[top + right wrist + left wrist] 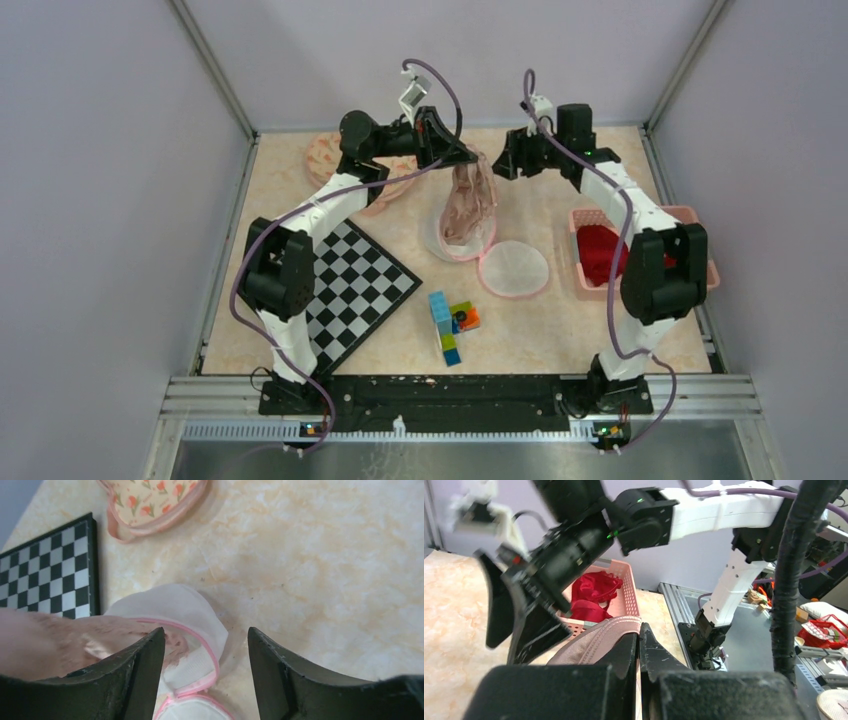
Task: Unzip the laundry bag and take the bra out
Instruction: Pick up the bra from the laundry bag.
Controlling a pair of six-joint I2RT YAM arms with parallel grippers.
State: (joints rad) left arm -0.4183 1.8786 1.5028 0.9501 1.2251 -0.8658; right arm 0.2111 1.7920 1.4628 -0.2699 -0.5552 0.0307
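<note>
1. The left arm reaches out to the far middle of the bench (pixel 560 330), its forearm stretched level. The left claw (pixel 452 155) is raised above the surface.
2. The left wrist view shows that claw (pixel 639 630) pinched fully together on a padded pink edge of the bra (pixel 596 640).
3. The right arm reaches in from the right, bent at the elbow. The right claw (pixel 503 160) faces the left one, just beside it, and it is spread wide with nothing held.
4. The bra (pixel 470 205) hangs from the left claw as a crumpled, pale pink bundle. Its lower end dips into the mouth of the laundry bag (pixel 445 243).
5. From the right wrist, the bra lies low and to the left of the open right claw (pixel 206 640), with one finger (pixel 145 670) in front of it; whether they touch is unclear.
6. The laundry bag (pixel 185 605) is white mesh with pink trim. It lies open on the bench beside the chessboard (pixel 355 290).
</note>
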